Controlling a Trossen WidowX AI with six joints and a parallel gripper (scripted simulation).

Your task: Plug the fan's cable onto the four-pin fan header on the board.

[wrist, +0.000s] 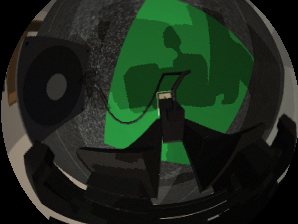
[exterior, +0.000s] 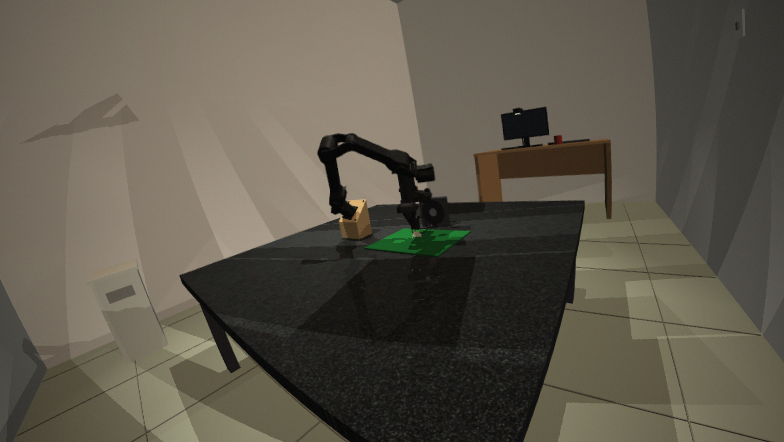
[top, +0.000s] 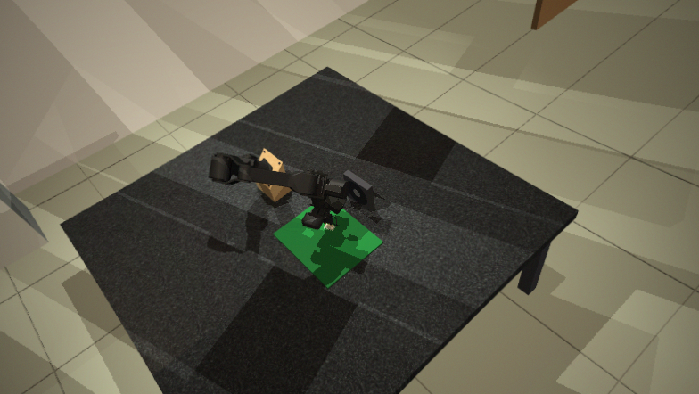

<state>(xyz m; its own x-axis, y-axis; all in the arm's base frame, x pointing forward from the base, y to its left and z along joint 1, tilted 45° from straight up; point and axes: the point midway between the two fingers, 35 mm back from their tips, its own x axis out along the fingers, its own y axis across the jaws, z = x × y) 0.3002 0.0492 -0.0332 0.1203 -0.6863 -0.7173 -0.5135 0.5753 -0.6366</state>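
A green board (top: 293, 235) (exterior: 384, 245) (wrist: 153, 23) lies flat on the dark table (top: 146, 254) (exterior: 384, 340). My gripper (top: 318, 221) (exterior: 415, 224) (wrist: 168, 121) is low over the back part of the board and is shut on the fan's dark plug (wrist: 170, 115). The plug's tip is at the small beige four-pin header (top: 330, 226) (exterior: 416, 233) (wrist: 162, 96); I cannot tell how deep it sits. The thin cable (wrist: 158, 83) loops back across the board toward the black fan (top: 359, 191) (exterior: 436, 213) (wrist: 56, 86), which stands just behind the board.
The arm's tan base block (top: 271, 183) (exterior: 355, 222) stands left of the board. A wooden desk (exterior: 543, 161) with a monitor stands far behind the table. A pale box (exterior: 129, 312) stands on the floor at the left.
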